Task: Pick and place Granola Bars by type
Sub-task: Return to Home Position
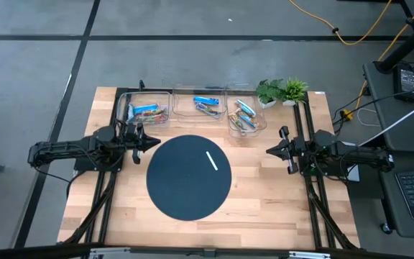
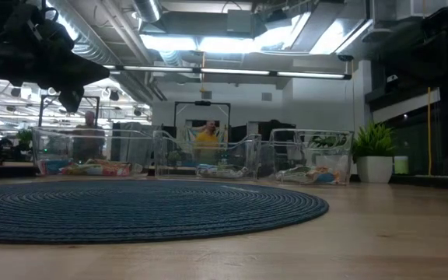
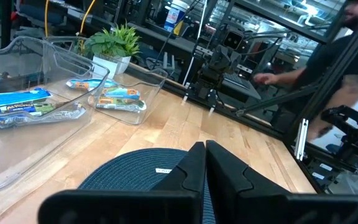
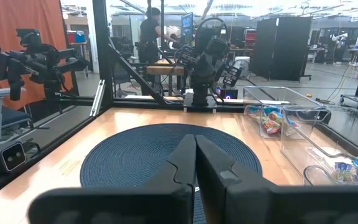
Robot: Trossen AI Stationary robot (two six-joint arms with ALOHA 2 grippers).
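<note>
The granola bars lie sorted in three clear bins along the table's far edge: the left bin (image 1: 148, 109) holds red-orange and blue wrapped ones (image 1: 149, 113), the middle bin (image 1: 200, 103) blue ones (image 1: 207, 104), the right bin (image 1: 245, 115) silvery and blue ones (image 1: 244, 115). A thin white strip (image 1: 212, 160) lies on the round dark mat (image 1: 189, 177). My left gripper (image 1: 155, 141) hovers shut at the mat's left edge; my right gripper (image 1: 270, 151) hovers shut to the mat's right. Both hold nothing.
A potted green plant (image 1: 282, 91) stands at the far right corner, beside the right bin. Black frame rails (image 1: 309, 180) run along both table sides. Bare wood (image 1: 264, 194) lies near and right of the mat. People (image 2: 206, 140) show in the room behind.
</note>
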